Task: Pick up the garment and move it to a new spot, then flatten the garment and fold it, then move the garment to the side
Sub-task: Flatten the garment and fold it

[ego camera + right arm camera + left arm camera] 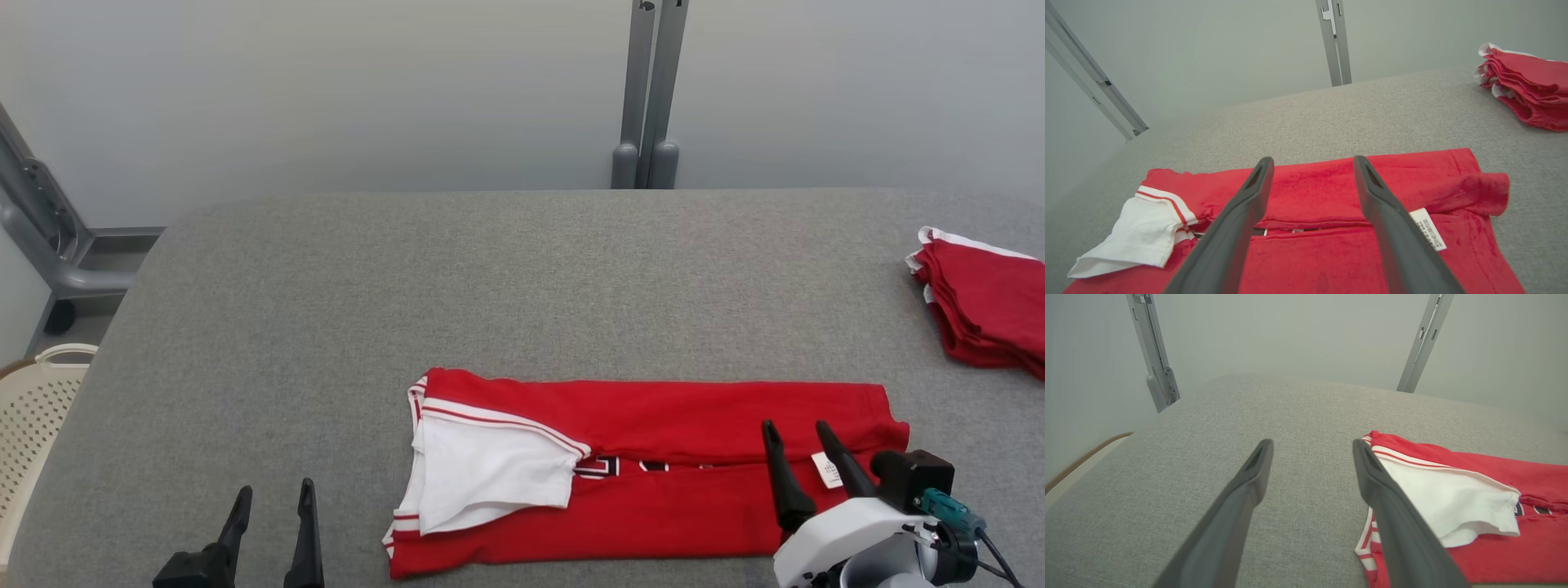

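The garment (653, 465) is a red shirt with a white sleeve, folded into a long strip near the front edge of the grey table (408, 278). It also lies at the right of the left wrist view as the garment (1474, 506), and spreads under the fingers as the garment (1331, 196). My right gripper (793, 428) hovers open over its right end, beside a white label (828, 469), holding nothing. My left gripper (274, 490) stands open over bare table, left of the shirt's white sleeve (482, 474).
A stack of folded red garments (984, 298) sits at the table's right edge. A cream perforated basket (37, 408) stands off the table's left side. Grey metal posts (649, 98) rise behind the far edge, against a pale wall.
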Controlling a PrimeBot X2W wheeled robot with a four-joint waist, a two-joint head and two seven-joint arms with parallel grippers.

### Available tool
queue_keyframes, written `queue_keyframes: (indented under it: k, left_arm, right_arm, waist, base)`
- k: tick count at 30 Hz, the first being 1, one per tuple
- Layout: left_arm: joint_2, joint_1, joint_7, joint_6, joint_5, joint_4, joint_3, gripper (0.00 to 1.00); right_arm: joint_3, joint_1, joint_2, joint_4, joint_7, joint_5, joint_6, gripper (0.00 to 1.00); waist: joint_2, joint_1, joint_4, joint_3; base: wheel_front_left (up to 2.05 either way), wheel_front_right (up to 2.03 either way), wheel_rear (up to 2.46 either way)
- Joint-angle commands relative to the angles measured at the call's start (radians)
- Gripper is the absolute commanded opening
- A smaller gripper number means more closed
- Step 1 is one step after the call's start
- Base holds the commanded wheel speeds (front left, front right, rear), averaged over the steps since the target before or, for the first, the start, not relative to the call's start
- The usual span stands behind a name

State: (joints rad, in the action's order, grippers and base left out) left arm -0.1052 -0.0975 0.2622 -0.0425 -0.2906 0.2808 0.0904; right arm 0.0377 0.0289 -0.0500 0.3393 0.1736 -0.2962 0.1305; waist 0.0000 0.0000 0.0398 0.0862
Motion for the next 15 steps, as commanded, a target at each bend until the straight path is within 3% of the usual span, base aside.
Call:
queue_keyframes:
  k: [1,7,15]
  left_arm:
    - [0.002,-0.001,0.003,0.004,0.001,0.004,-0.003,1.00]
    - [0.007,0.006,0.003,0.003,0.005,0.007,-0.002,1.00]
    - [0.003,0.023,0.002,0.006,0.003,0.011,0.003,1.00]
  right_arm:
    - [-0.003,0.009,-0.002,0.002,0.001,0.001,0.000,1.00]
    - [-0.047,0.027,-0.002,0.004,-0.031,0.048,0.000,1.00]
    - [-0.210,0.107,-0.002,0.039,-0.297,0.195,0.000,1.00]
  waist:
    - [0.0000,0.0000,0.000,-0.001]
    - [0.0000,0.0000,-0.004,-0.010]
    - [0.0000,0.0000,-0.008,-0.042]
  base:
    - [0.00,0.00,0.00]
    - [0.00,0.00,0.00]
    - [0.00,0.00,0.00]
